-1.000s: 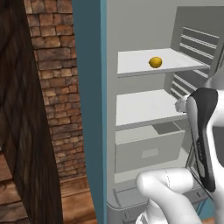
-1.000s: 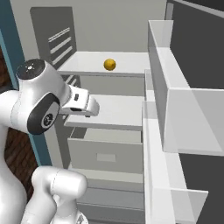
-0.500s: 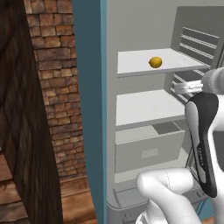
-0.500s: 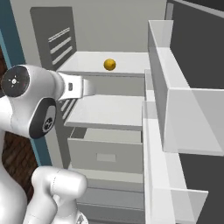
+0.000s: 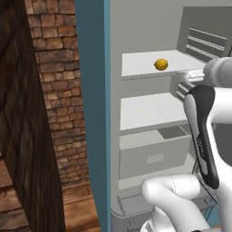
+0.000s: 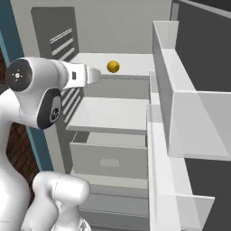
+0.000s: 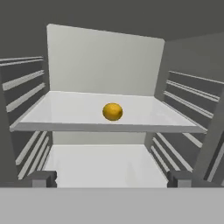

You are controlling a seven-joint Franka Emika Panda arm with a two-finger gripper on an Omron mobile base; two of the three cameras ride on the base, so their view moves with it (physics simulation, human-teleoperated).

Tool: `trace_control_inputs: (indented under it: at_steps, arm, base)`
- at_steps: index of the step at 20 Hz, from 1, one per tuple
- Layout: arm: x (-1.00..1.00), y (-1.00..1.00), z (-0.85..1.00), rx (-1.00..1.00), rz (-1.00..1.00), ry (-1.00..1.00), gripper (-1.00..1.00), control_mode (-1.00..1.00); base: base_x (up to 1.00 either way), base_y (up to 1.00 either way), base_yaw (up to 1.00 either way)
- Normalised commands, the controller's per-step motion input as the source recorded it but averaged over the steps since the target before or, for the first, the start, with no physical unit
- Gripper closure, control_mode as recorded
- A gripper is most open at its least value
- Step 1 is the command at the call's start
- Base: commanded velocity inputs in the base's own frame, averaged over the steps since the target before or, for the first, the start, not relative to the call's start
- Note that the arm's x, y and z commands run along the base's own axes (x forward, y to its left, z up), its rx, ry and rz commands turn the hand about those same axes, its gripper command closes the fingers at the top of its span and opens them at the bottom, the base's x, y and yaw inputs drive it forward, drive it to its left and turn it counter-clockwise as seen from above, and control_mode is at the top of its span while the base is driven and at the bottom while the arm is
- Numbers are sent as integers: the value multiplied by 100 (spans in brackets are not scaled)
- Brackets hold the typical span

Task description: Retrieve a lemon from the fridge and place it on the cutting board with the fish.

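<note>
straight ahead of the wide-spread, empty claw, the small round yellow-orange lemon sits on the white upper shelf of the open grey fridge, slightly above fingertip level.

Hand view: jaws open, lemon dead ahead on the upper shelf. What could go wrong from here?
1. The small round yellow-orange lemon sits loose near the front edge of the white upper shelf; a nudge from a finger could roll it away or off the edge.
2. The gripper looks aimed below that shelf's lip, so a straight advance may strike it.
3. The grey ribbed fridge walls leave ample side room.
</note>
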Motion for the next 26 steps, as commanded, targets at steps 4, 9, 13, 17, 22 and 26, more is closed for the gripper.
trace_control_inputs:
  at_steps: [4, 9, 13, 17, 22, 26]
  arm:
    - [29, -8, 9, 6, -2, 12, -100, -100]
    - [1, -4, -1, 1, 0, 0, -100, -100]
    - [27, -2, -5, 0, 0, 2, -100, -100]
    - [68, -10, -1, 0, 0, 7, -100, -100]
    - [51, 0, -16, 0, 0, 10, -100, -100]
    - [51, 0, -14, 0, 0, 3, -100, -100]
  base:
    - [0, 0, 0]
    - [0, 0, 0]
    - [0, 0, 0]
    - [0, 0, 0]
    - [0, 0, 0]
    - [0, 0, 0]
